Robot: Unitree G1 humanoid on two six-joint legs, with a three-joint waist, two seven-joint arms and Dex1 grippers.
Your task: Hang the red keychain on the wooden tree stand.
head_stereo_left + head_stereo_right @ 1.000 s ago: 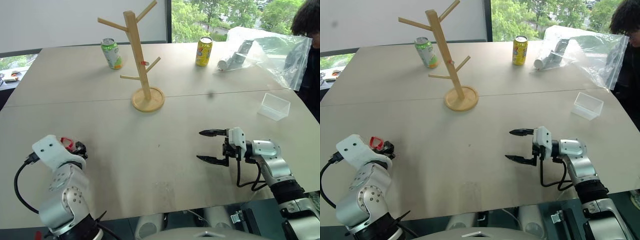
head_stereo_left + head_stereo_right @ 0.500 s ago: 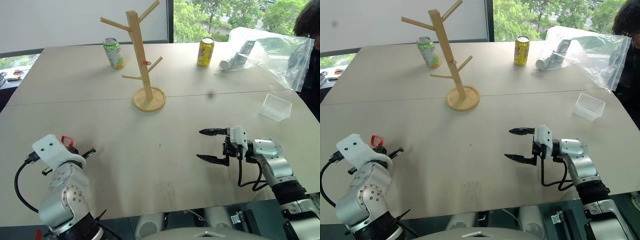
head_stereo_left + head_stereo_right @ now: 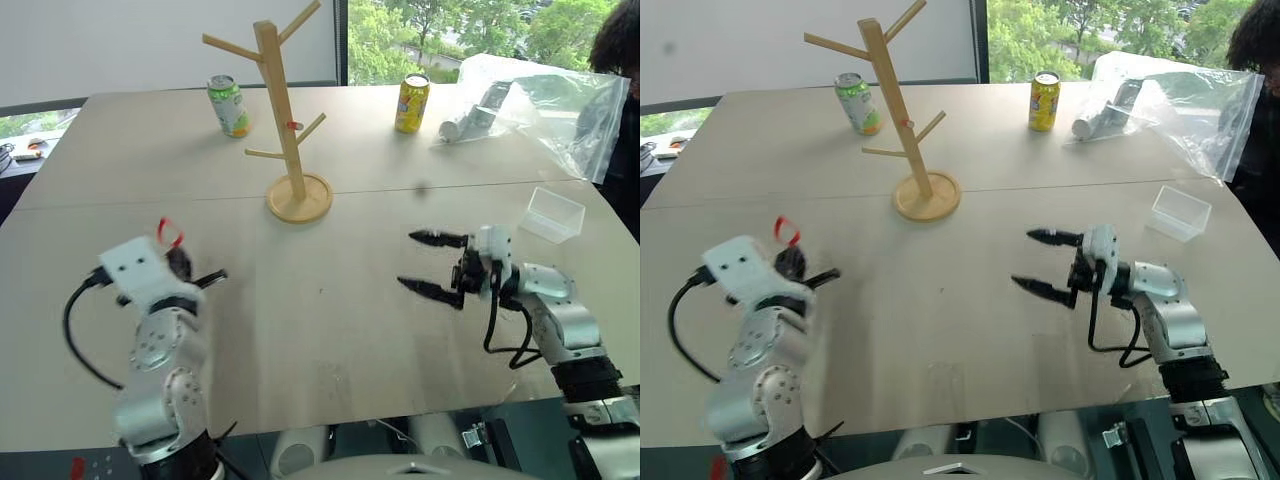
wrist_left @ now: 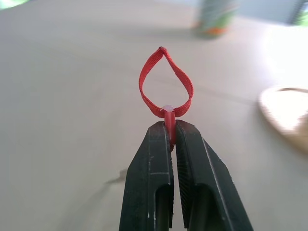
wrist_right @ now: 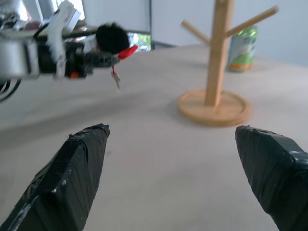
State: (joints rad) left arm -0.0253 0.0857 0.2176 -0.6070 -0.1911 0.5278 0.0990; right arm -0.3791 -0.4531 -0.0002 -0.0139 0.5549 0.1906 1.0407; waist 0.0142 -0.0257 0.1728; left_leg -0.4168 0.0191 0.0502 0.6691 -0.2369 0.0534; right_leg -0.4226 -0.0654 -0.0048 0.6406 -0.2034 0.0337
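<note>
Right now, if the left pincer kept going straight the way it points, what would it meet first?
Probably nothing close: the left pincer, shut on the red keychain, points over bare table toward the green can; depth is unclear.

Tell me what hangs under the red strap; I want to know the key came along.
A small silver key dangles below the strap, clear of the table. The left fingers cover where they join.

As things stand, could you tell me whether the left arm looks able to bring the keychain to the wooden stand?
Probably yes: the left pincer is shut on the red keychain, and bare table lies between it and the wooden tree stand. Whether the arm stretches that far is uncertain.
</note>
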